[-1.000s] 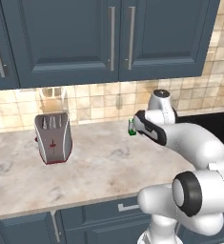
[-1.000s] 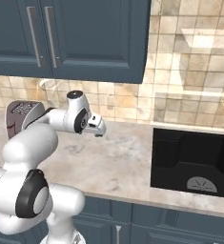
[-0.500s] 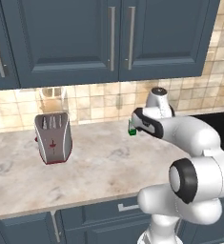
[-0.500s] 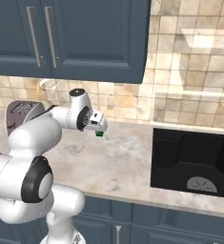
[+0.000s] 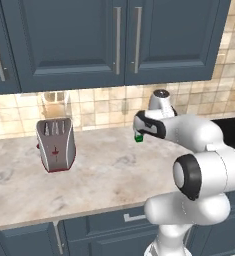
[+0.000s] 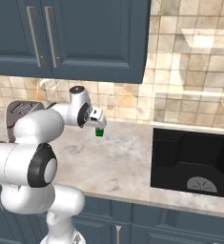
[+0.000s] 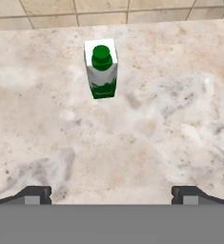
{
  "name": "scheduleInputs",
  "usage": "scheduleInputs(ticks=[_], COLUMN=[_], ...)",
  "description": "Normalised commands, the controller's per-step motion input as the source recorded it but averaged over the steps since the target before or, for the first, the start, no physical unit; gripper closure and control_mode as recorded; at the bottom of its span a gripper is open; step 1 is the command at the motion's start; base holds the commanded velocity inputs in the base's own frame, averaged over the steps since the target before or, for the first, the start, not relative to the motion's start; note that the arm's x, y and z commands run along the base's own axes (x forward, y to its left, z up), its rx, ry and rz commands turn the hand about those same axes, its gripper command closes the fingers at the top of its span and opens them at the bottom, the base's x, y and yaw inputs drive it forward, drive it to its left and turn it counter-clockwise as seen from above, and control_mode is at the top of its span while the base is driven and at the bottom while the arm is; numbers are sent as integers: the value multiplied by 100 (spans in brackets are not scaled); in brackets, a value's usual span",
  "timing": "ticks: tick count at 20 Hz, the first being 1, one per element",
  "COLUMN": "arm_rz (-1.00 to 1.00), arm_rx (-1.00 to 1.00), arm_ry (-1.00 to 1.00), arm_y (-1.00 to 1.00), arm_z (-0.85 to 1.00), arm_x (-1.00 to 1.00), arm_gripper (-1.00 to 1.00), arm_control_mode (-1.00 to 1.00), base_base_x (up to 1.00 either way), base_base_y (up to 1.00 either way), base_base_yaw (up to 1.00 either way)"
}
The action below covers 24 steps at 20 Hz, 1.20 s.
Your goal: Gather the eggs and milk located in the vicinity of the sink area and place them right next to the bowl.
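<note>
The milk (image 7: 102, 69) is a small white and green carton with a green cap, standing upright on the marble counter close to the tiled wall. In the base views its green foot (image 5: 138, 138) (image 6: 99, 133) shows just under the hand. My gripper (image 7: 111, 196) hangs above the counter a little short of the carton, open, with nothing between its fingertips (image 7: 35, 194). The same gripper (image 5: 139, 131) (image 6: 98, 125) points down at the counter short of the milk. The black sink (image 6: 194, 162) lies to the right. The eggs and the bowl are out of view.
A silver toaster (image 5: 55, 144) (image 6: 19, 110) stands on the counter to the left. Dark blue wall cabinets (image 5: 114, 40) hang above the tiled backsplash. The counter's front edge (image 5: 64, 215) runs across below the arm.
The elbow and forearm have swung, and the hand has edged closer to the milk. The carton has not moved and the jaws have stayed open.
</note>
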Motion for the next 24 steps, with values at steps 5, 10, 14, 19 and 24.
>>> scheduleInputs(ticks=[5,10,14,19,24], arm_rz=[0,0,0,0,0], arm_rx=[0,0,0,0,0], arm_ry=[-4,-1,0,0,0], arm_y=[1,0,0,0,0], arm_z=[-7,-18,-3,0,-1], arm_x=[23,24,26,25,24], arm_gripper=[-100,-100,-100,-100,-100], arm_control_mode=[-100,-100,-100,-100,-100], base_base_x=[0,0,0,0,0], base_base_y=[0,0,0,0,0], base_base_yaw=[0,0,0,0,0])
